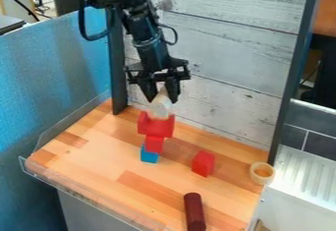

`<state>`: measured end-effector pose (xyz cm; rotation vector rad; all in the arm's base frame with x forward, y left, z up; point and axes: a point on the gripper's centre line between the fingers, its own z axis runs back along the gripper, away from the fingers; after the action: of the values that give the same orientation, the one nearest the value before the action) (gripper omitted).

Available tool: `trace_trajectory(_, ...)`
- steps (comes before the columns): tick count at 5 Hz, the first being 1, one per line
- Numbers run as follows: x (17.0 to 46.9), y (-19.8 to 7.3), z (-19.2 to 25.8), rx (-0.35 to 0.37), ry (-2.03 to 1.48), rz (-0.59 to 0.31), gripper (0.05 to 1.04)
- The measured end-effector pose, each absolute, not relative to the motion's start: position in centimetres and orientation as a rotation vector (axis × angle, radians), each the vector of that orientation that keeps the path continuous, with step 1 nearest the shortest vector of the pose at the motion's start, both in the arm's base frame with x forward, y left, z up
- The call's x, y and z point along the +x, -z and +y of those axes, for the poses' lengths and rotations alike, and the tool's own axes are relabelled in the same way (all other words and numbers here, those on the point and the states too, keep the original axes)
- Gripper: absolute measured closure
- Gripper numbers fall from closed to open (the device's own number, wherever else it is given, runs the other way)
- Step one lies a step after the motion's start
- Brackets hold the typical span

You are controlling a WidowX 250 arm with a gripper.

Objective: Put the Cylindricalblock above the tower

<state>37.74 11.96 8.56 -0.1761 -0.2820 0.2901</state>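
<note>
Tower (pixel 154 144): already stacked on the surface (pixel 95 163)
Pale cylinder (pixel 159 108): held tilted at the tower's top; contact cannot be told
Hand (pixel 162 96): pinched around the cylinder
Left: seating and release, apparently

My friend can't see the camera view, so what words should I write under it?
A black robot hand holds a pale block right at the top of a tower: a notched red block over a smaller red block over a blue block. Also on the wooden table: a separate red block, a dark red cylinder and a pale ring.
</note>
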Motion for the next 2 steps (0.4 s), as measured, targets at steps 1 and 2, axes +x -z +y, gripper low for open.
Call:
trace_trajectory(1,37.15,-7.75,12.31,-0.171,-0.295,-0.276,0.563)
trace_trajectory(2,37.04,-7.41,12.40,-0.158,-0.293,-0.277,0.563)
